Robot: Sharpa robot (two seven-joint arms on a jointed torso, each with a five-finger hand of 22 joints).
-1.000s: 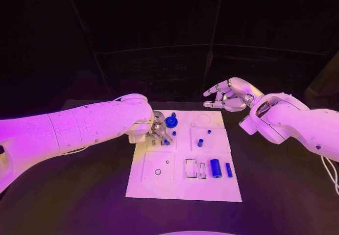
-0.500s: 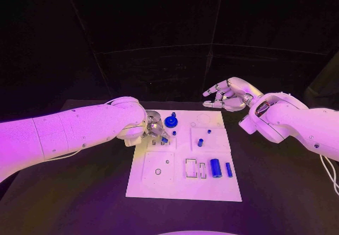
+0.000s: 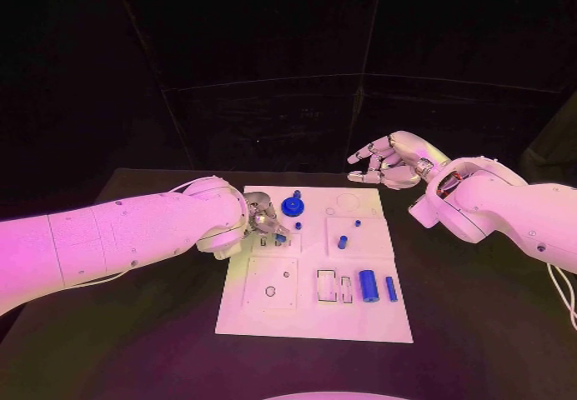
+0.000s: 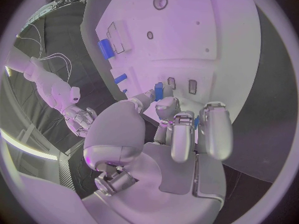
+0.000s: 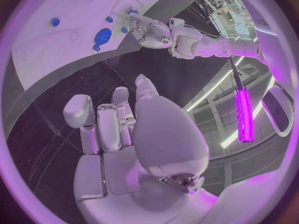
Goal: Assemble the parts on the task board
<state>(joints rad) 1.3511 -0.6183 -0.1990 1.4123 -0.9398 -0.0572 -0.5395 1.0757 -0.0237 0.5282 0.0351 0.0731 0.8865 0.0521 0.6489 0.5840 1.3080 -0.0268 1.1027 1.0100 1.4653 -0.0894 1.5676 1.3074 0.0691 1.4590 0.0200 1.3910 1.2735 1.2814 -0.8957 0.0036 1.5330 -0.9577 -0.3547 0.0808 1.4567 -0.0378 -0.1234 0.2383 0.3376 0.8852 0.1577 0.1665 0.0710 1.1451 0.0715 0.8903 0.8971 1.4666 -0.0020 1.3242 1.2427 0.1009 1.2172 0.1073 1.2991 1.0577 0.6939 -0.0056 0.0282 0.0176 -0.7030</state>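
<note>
Black table (image 3: 132, 333) under purple light, backed by dark panelled wall (image 3: 277, 100); glowing magenta tube (image 5: 243, 115) and metal shelving (image 5: 227, 10) beyond.

A black bench (image 3: 132, 333) carries everything — dark and matte. Thin pale cables (image 3: 563, 287) trail over its right edge. A glowing magenta light bar (image 5: 242, 115) stands in the room behind — near a metal shelving rack (image 5: 225, 10).

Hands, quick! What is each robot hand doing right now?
Left hand: pinching a small blue part over the task board.
Right hand: holding nothing, fingers apart, up beyond the board's far edge.
</note>
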